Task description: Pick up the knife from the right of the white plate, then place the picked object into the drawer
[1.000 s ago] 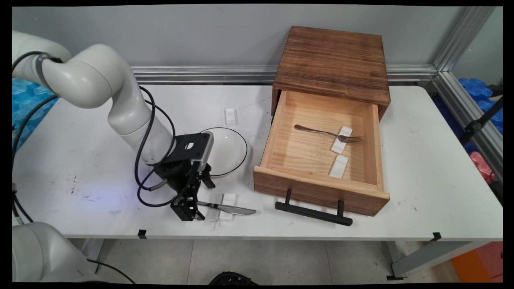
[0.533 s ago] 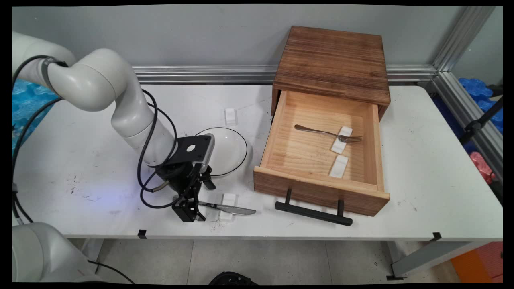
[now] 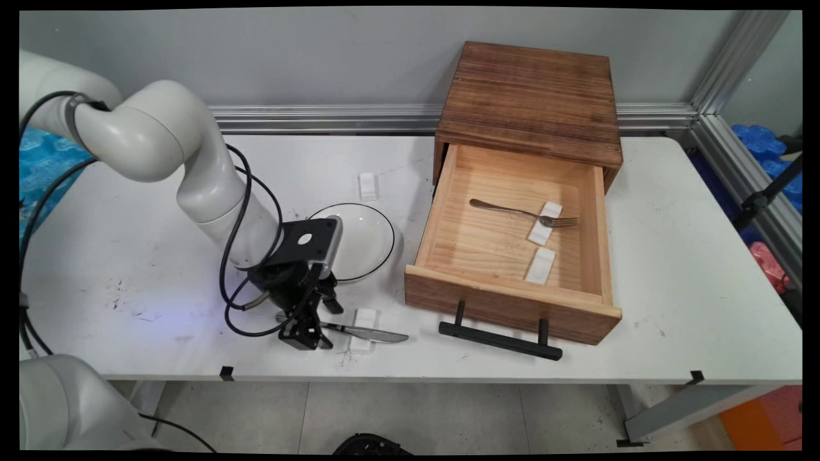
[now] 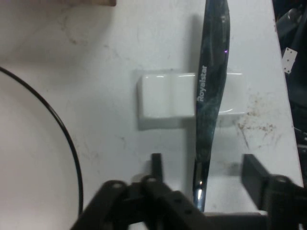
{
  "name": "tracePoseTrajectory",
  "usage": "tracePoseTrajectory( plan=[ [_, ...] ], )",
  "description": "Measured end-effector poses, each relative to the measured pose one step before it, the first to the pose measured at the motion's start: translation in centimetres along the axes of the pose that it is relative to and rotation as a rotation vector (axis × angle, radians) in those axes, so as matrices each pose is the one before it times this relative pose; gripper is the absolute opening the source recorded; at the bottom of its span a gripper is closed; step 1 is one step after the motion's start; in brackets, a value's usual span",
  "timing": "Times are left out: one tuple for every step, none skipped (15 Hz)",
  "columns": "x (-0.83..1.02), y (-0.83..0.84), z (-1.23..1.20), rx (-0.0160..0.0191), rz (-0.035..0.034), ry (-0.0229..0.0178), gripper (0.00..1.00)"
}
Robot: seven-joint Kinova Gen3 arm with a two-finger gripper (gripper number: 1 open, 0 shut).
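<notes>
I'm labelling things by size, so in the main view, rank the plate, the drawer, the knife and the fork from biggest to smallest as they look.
1. Drawer, by far the largest.
2. Plate.
3. and 4. Knife and fork: they look about the same length. The claw hides part of the knife's handle, so I won't rank those two.

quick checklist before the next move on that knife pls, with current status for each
1. Fingers on either side of the knife: ok, handle lies between them in the hand view.
2. Gripper open: ok, a gap shows on both sides of the handle.
3. Knife on its white rest: ok, blade lies across it.
4. Plate apart from the gripper: ok, its rim is off to one side.
5. Drawer open: ok, the fork lies on one rest and a second rest is free.
6. Fingers low enough to grip the handle: cannot tell.
</notes>
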Motion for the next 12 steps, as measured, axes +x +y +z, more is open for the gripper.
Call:
tracePoseTrajectory(
  plan=[
    [0.039,0.068,-0.022,0.00101,-0.00129,-0.00047,0.0],
    [0.043,0.096,-0.028,0.00025,-0.00145,-0.00045,0.0],
    [0.04,0.12,-0.028,-0.00052,-0.00071,-0.00038,0.0],
    [0.029,0.121,-0.03,-0.00118,0.00011,-0.00045,0.0],
    [0.025,0.135,-0.051,-0.00077,0.00061,-0.00044,0.0],
    [0.026,0.126,-0.06,-0.00061,0.00165,-0.00033,0.0],
    [0.015,0.086,-0.062,-0.00004,0.00155,-0.00077,0.0],
    [0.012,0.051,-0.043,0.00019,0.00132,-0.00054,0.0],
    [0.012,0.056,-0.076,0.00085,0.00214,-0.00055,0.0],
    [0.016,0.063,-0.12,0.00133,0.00349,-0.00089,0.0],
    [0.03,0.022,-0.11,0.00141,0.00247,-0.00018,0.0],
    [0.063,0.002,-0.161,0.00227,0.00354,0.00082,0.0]
  ],
)
